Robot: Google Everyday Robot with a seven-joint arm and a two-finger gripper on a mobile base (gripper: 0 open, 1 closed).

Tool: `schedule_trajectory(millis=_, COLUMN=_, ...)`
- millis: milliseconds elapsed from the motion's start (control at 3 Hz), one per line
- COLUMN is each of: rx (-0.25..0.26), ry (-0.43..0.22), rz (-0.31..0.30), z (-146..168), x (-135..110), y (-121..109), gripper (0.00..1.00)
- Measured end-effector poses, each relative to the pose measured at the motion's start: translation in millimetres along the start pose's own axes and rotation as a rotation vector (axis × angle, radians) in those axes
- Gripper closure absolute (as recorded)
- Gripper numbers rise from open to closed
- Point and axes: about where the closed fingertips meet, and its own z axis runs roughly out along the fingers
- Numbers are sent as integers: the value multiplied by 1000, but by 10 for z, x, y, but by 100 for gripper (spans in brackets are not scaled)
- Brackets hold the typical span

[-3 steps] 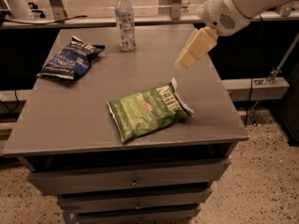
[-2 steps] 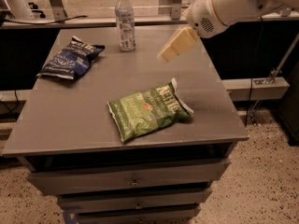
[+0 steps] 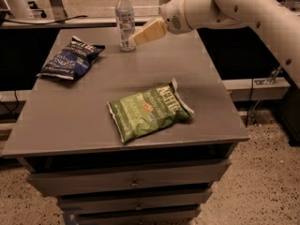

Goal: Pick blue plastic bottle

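The blue plastic bottle (image 3: 124, 21) stands upright at the far middle of the grey table (image 3: 70, 116). It is clear, with a white cap and a pale printed label. My gripper (image 3: 133, 40) reaches in from the right on a white arm. Its cream fingertips (image 3: 146, 33) point left and sit just to the right of the bottle's lower half, very close to it. I cannot tell whether they touch it.
A dark blue chip bag (image 3: 70, 57) lies at the far left of the table. A green chip bag (image 3: 147, 110) lies near the front middle. The table has drawers (image 3: 133, 183) below. A ledge and speckled floor lie to the right.
My gripper has moved left across the far side of the table, from well right of the bottle to right beside it. The bottle and both bags have not moved.
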Motion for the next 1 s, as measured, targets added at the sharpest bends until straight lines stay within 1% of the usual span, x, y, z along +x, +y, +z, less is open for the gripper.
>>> schedule_trajectory(millis=333, rx=-1, ry=0, rz=0, z=0, x=0, y=3, gripper=0)
schedule_trajectory(millis=667, rx=31, ry=-58, rz=8, z=119, x=-13, y=-98, gripper=0)
schedule_trajectory(millis=1000, rx=68, ry=-159, rz=30, z=449, x=-66, y=-362, gripper=0)
